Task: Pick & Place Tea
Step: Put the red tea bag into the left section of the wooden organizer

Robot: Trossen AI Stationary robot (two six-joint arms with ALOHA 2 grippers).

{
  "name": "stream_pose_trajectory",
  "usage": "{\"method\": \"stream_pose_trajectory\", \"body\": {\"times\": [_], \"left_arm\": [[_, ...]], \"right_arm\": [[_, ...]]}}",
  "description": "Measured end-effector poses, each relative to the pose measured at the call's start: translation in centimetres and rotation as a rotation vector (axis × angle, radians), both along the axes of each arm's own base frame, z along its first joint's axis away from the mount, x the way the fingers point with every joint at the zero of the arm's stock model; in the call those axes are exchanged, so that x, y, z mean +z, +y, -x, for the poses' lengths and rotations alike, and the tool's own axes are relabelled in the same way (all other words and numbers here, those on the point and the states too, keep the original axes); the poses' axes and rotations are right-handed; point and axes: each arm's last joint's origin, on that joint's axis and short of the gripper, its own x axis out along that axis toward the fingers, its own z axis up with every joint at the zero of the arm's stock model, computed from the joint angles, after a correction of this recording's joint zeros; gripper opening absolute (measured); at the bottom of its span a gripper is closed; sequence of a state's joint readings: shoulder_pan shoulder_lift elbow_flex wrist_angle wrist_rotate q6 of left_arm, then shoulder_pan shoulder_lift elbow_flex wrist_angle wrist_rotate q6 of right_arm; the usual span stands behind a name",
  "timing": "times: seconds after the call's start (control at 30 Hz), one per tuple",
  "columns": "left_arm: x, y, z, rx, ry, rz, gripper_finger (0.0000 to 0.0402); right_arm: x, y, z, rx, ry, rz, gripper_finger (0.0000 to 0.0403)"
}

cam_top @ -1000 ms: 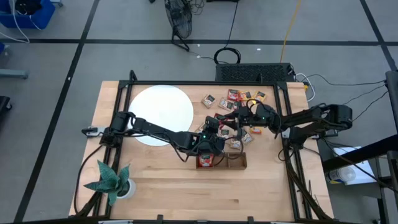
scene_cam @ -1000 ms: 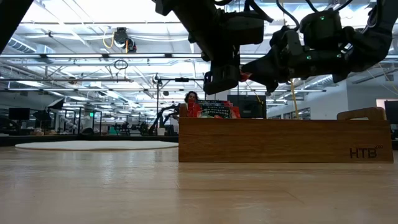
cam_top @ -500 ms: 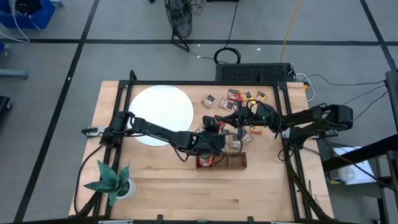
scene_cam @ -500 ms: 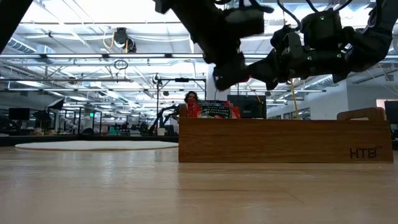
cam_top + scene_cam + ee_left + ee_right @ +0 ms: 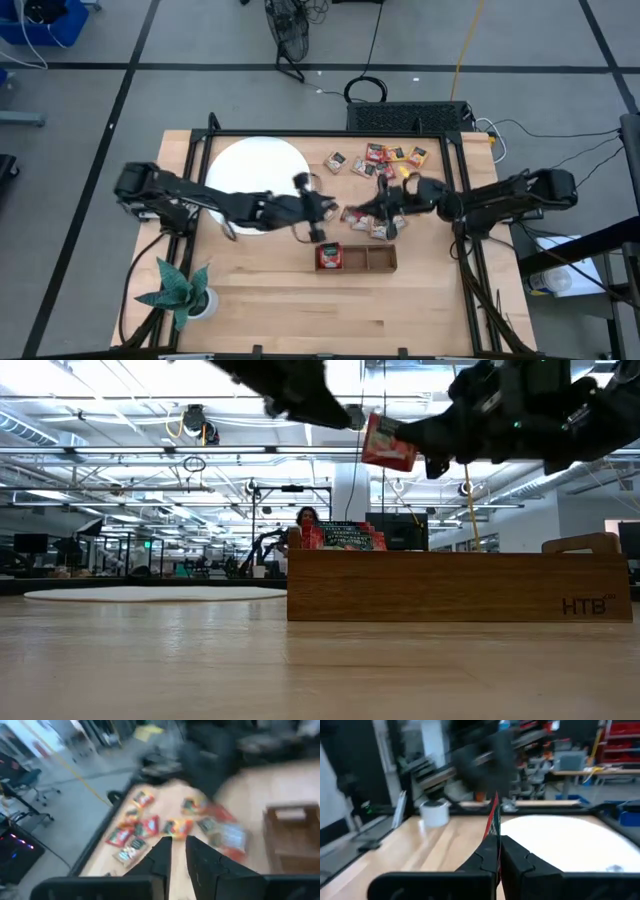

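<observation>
- Surface (image 5: 250,300): pale wooden top, carrying every item listed below.
- White disc (image 5: 250,165): lying flat at the far left of the surface, with the left arm reaching across its near edge.
- Wooden three-compartment tray (image 5: 356,258): sitting near the middle; red sachets (image 5: 329,257) are standing in its left compartment, rising above the wall in the low view.
- Left tool (image 5: 318,212): hovering between the disc and the loose sachets, fingers nearly together and gripping nothing.
- Right tool (image 5: 381,203): hanging above the loose sachets, clenched on a red tea sachet (image 5: 386,443), held edge-on between the fingers (image 5: 490,851).
- Loose tea sachets (image 5: 388,154): lying scattered red, beige and orange-yellow beyond the tray, right of the disc.
</observation>
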State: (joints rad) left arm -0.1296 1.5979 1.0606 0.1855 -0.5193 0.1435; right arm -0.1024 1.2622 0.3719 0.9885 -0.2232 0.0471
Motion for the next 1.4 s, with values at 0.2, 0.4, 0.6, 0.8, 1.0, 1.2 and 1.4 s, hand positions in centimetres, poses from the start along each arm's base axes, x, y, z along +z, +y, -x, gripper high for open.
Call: {"method": "stream_pose_trajectory", "body": {"times": [0.2, 0.4, 0.6, 0.8, 1.0, 1.2, 1.4], "left_arm": [[-1.4, 1.7, 4.4, -0.061, -0.299, 0.078, 0.0045], [-3.1, 2.2, 6.0, -0.108, -0.438, 0.158, 0.0040], [-3.5, 1.9, 6.1, -0.122, -0.428, 0.199, 0.0040], [-3.4, 1.1, 6.1, -0.156, -0.427, 0.209, 0.0040], [-3.5, 1.0, 6.1, -0.159, -0.421, 0.211, 0.0040], [-3.5, 1.1, 6.1, -0.154, -0.422, 0.212, 0.0040], [-3.5, 1.1, 6.1, -0.152, -0.424, 0.215, 0.0040]], "right_arm": [[0.2, 5.9, -2.3, -0.036, 0.136, 0.099, 0.0000], [-0.9, 10.9, -4.9, -0.042, 0.205, 0.185, 0.0000], [-4.6, 13.0, -7.9, -0.126, 0.312, 0.296, 0.0000], [-6.0, 13.3, -8.6, -0.194, 0.348, 0.347, 0.0000], [-6.1, 13.6, -8.3, -0.178, 0.376, 0.362, 0.0000], [-6.1, 13.7, -8.2, -0.174, 0.382, 0.368, 0.0001], [-6.1, 13.8, -8.2, -0.168, 0.374, 0.397, 0.0042]]}}
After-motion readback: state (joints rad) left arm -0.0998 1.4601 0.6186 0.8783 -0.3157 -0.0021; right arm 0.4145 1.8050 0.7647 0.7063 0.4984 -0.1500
